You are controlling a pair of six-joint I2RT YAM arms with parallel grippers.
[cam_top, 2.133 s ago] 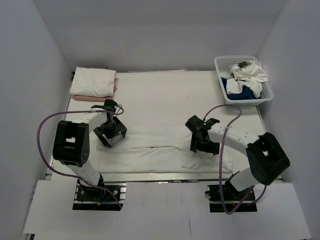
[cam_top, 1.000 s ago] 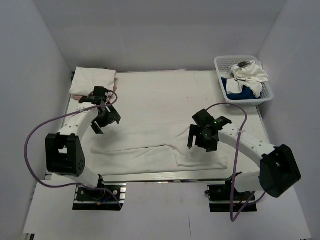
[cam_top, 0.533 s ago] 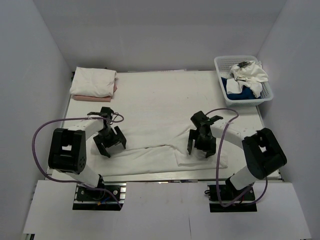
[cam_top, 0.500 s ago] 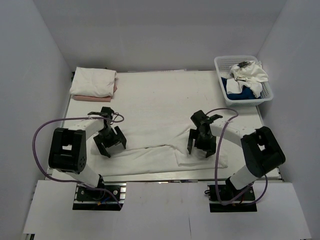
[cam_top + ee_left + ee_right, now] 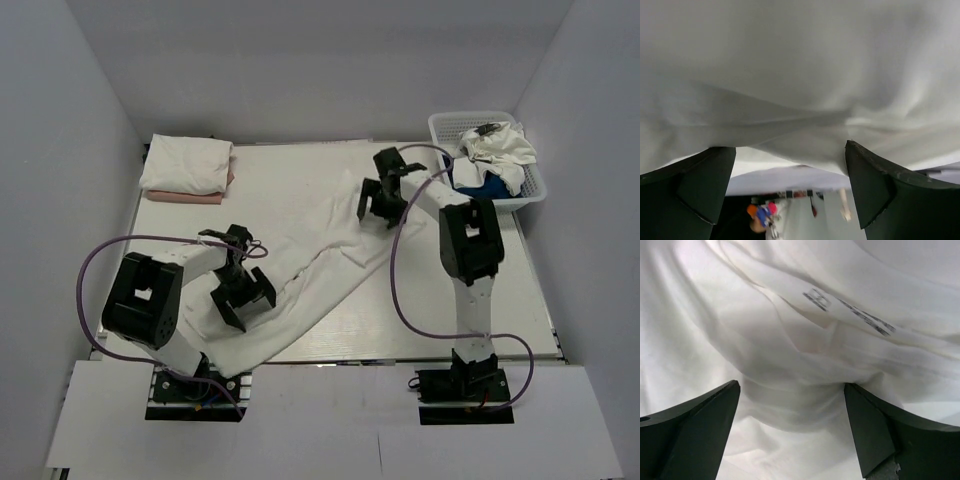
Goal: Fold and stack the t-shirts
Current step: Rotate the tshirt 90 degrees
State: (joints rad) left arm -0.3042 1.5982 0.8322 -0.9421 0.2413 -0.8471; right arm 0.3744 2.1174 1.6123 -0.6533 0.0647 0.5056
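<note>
A white t-shirt (image 5: 310,270) lies in a long crumpled diagonal band from the near left of the table toward the far middle. My left gripper (image 5: 245,305) is open over its near end. In the left wrist view the cloth (image 5: 800,75) fills the frame above the left gripper (image 5: 790,150), whose jaws stand wide apart. My right gripper (image 5: 378,210) is open at the band's far end. The right wrist view has bunched cloth (image 5: 790,340) with dark lettering (image 5: 850,310) between the spread jaws of the right gripper (image 5: 791,385). A folded white t-shirt (image 5: 188,163) rests on a pale pink one (image 5: 182,198) at the far left.
A white basket (image 5: 470,118) at the far right corner holds white and blue cloth. The right arm stretches far forward, close beside the basket. The shirt's near end reaches the table's front edge (image 5: 330,362). White walls enclose the left, right and far sides.
The right gripper has swung from the near right to the far middle. The shirt has turned from lying along the front edge to a diagonal. The left gripper has shifted nearer and slightly right.
</note>
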